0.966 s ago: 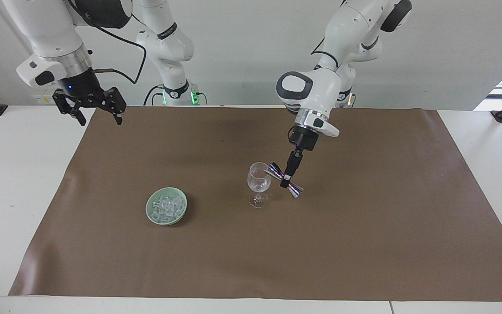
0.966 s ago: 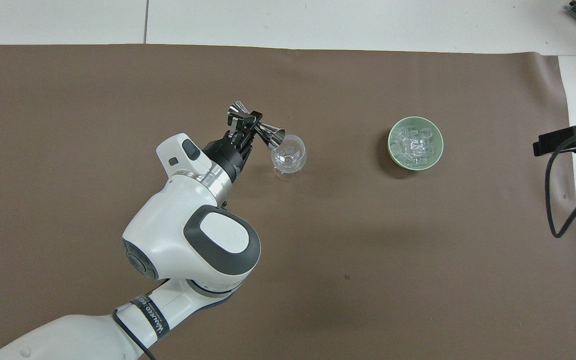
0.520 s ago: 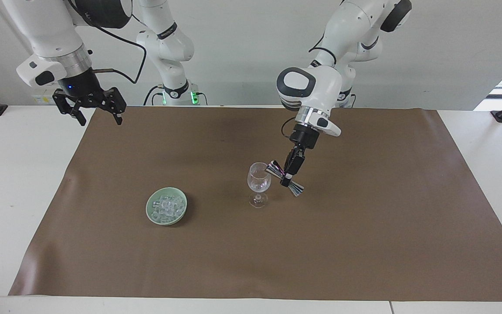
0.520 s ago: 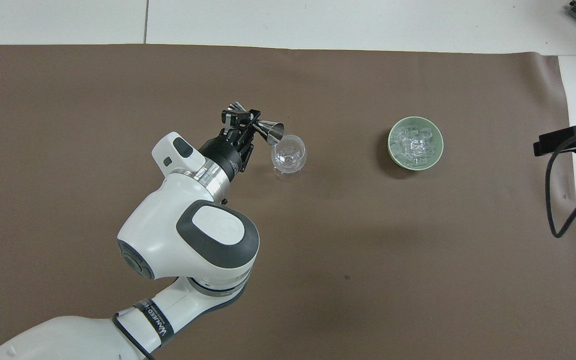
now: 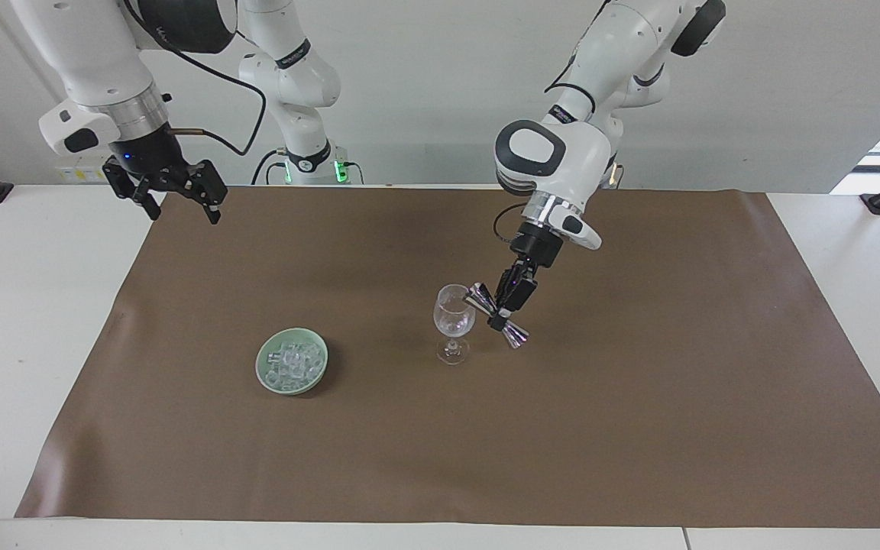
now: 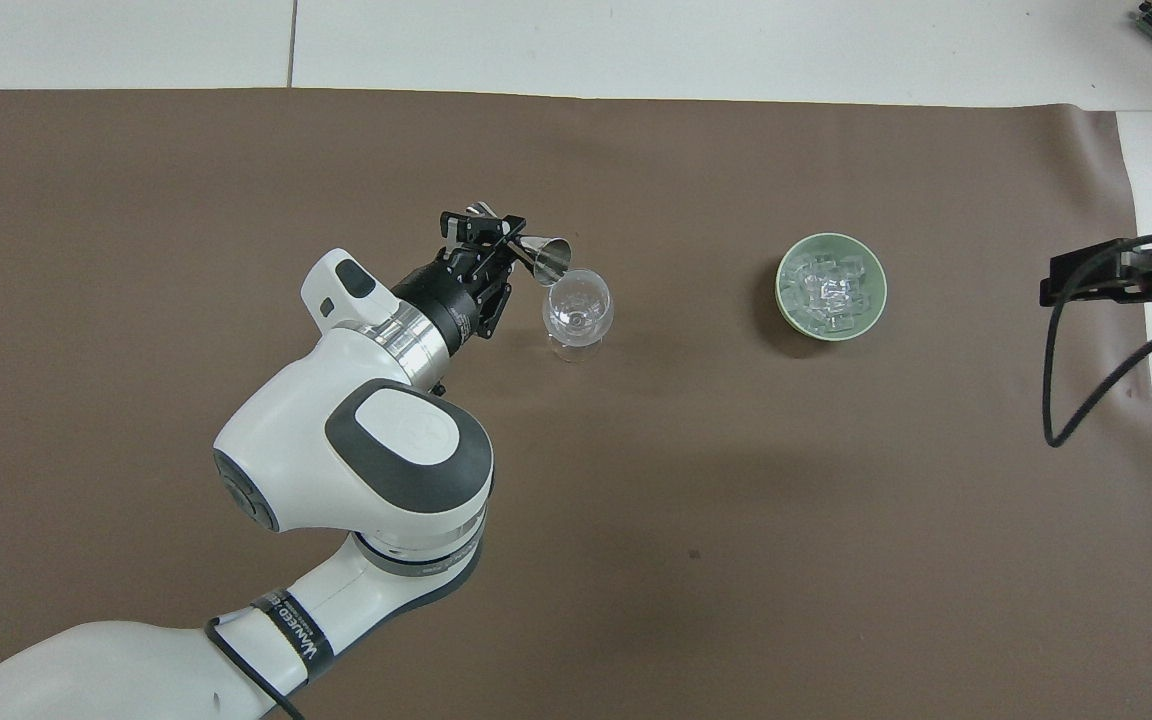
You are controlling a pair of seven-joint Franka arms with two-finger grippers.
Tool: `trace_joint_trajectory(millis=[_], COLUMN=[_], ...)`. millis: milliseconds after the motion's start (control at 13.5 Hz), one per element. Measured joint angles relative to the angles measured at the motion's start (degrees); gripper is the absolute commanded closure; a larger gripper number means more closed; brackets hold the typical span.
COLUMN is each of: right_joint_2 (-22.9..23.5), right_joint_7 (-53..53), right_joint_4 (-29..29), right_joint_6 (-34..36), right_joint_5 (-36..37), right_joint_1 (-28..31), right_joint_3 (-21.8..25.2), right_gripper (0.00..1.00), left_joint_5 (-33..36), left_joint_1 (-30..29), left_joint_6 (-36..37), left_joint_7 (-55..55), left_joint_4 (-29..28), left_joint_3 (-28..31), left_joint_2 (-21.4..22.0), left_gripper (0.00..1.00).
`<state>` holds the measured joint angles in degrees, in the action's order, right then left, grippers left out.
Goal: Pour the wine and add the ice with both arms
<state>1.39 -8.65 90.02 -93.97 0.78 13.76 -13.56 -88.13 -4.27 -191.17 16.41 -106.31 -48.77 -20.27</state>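
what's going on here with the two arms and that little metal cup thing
The left gripper is shut on a metal jigger, holding it tilted with one end at the rim of the wine glass, as if pouring. The glass stands upright on the brown mat. The ice sits untouched in a pale green dish toward the right arm's end of the table. The right gripper is moving, open, above the mat's edge.

Left black clawed gripper (image 5: 499,317): clamped shut, angled downward, frame centre.
Right black clawed gripper (image 5: 180,206): held open, raised, upper left.
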Motion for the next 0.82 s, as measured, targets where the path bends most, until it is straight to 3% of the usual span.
trace_joint_trajectory(millis=[371, 817], right_joint_2=[4.5, 10.1], right_joint_7=[-2.5, -2.4], right_joint_4=[10.4, 15.0], right_joint_6=[-16.3, -27.6], right_joint_5=[0.0, 0.0], right_joint_1=[-3.0, -5.3], right_joint_3=[-0.1, -0.1], right_gripper=[0.00, 0.00], left_joint_5=[0.0, 0.0], left_joint_1=[-3.8, -8.3], left_joint_6=[7.9, 16.0], left_joint_7=[0.0, 0.9], left_joint_4=[0.5, 1.0], left_joint_3=[0.5, 0.9], left_joint_2=[0.0, 0.4], left_gripper=[1.00, 1.00])
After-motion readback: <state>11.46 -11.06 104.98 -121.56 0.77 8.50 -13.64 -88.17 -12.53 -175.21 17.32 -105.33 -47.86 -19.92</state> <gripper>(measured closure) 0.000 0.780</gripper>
